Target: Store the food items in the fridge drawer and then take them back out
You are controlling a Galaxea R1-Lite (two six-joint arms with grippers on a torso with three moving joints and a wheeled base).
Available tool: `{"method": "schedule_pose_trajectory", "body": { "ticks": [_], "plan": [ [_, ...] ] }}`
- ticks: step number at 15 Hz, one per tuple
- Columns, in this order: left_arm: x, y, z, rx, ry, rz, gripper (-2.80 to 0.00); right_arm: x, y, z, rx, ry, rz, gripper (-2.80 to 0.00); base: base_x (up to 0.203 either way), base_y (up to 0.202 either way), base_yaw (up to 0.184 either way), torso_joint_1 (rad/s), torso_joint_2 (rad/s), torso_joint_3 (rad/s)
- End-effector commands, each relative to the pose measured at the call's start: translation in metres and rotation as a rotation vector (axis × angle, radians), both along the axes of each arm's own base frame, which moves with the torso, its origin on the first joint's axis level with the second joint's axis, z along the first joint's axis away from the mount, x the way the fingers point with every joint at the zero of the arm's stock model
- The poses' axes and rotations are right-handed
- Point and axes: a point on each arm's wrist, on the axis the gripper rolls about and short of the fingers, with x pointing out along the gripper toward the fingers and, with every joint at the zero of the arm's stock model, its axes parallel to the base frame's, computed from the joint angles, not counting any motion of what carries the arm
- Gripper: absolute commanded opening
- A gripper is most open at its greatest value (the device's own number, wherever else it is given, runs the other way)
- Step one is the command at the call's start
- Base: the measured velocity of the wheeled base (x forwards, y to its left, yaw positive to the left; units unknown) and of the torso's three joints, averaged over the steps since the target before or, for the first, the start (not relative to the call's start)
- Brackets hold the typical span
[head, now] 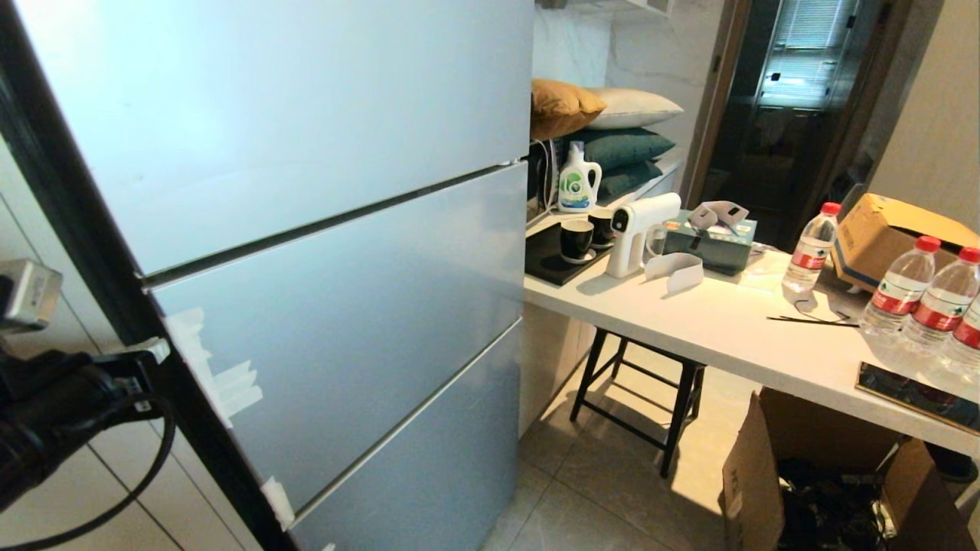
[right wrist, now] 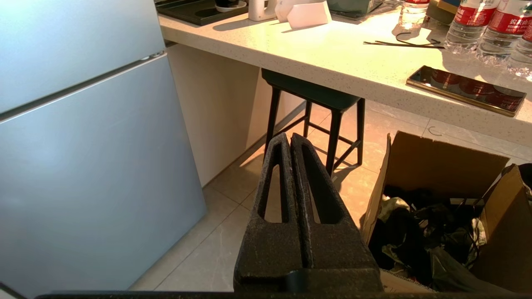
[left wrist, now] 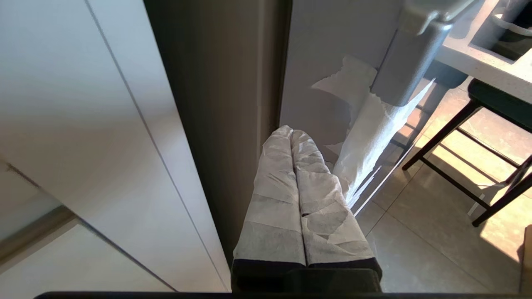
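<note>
The silver-blue fridge (head: 321, 306) fills the left of the head view with all its fronts closed, so the fridge drawer is hidden. No food items are in view. My left gripper (left wrist: 289, 131), its fingers (left wrist: 274, 199) wrapped in white tape, is shut on nothing. Its tips sit at the fridge's dark left side edge (left wrist: 216, 124), next to strips of white tape (left wrist: 353, 79) on the middle front. In the head view it shows at the far left (head: 153, 350). My right gripper (right wrist: 289, 136) is shut and empty, hanging over the floor tiles right of the fridge (right wrist: 83, 145).
Beige cabinet doors (left wrist: 83, 124) stand left of the fridge. To the right, a white counter (head: 727, 321) holds water bottles (head: 811, 249), cups and a phone (right wrist: 465, 89). A black stool (head: 635, 398) stands under it, and an open cardboard box (head: 804, 474) sits on the floor.
</note>
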Motion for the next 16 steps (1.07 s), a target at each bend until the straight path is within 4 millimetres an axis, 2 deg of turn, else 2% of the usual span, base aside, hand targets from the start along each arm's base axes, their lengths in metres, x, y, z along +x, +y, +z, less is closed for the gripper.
{"method": "schedule_pose_trajectory", "body": {
  "ticks": [1,7,12,16],
  "plan": [
    [0.001,0.0,-0.001,-0.002,-0.006,-0.012,-2.8,0.0,0.0,0.0,0.0,0.001,0.0,-2.8,0.0,0.0,0.0,0.0,0.0,0.0],
    [0.004,-0.002,-0.007,-0.013,0.001,-0.063,-2.8,0.0,0.0,0.0,0.0,0.001,0.0,-2.8,0.0,0.0,0.0,0.0,0.0,0.0],
    [0.013,-0.003,-0.02,-0.021,-0.012,-0.103,-2.8,0.0,0.0,0.0,0.0,0.001,0.0,-2.8,0.0,0.0,0.0,0.0,0.0,0.0],
    [0.01,-0.005,-0.018,-0.081,-0.029,-0.191,-2.8,0.0,0.0,0.0,0.0,0.003,0.0,-2.8,0.0,0.0,0.0,0.0,0.0,0.0]
  ]
}}
